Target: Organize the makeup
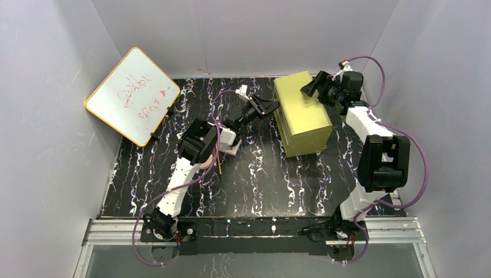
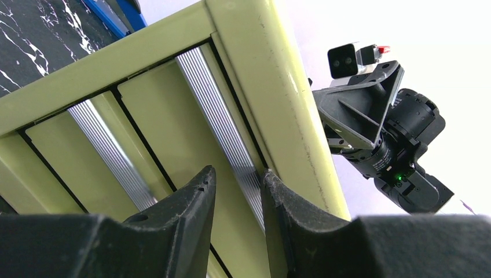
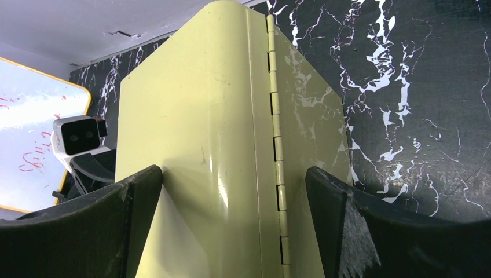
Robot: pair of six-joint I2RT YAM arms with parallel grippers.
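Between the fingers of our left hand (image 2: 238,176), which stand a narrow gap apart, runs a ribbed silver handle (image 2: 219,110) on the front of the yellow-green drawer box (image 2: 156,116). We cannot tell whether they pinch it. Our right hand (image 3: 233,172) is spread wide, one finger on each side of the box's hinged back corner. Left of the box in the top view, our left arm (image 1: 194,145) covers most of the makeup. Only a thin orange stick (image 1: 219,164), a pinkish round edge (image 1: 204,167) and part of a whitish box show on the black marble tabletop (image 1: 260,179). A whiteboard (image 1: 132,95) sits at the upper left.
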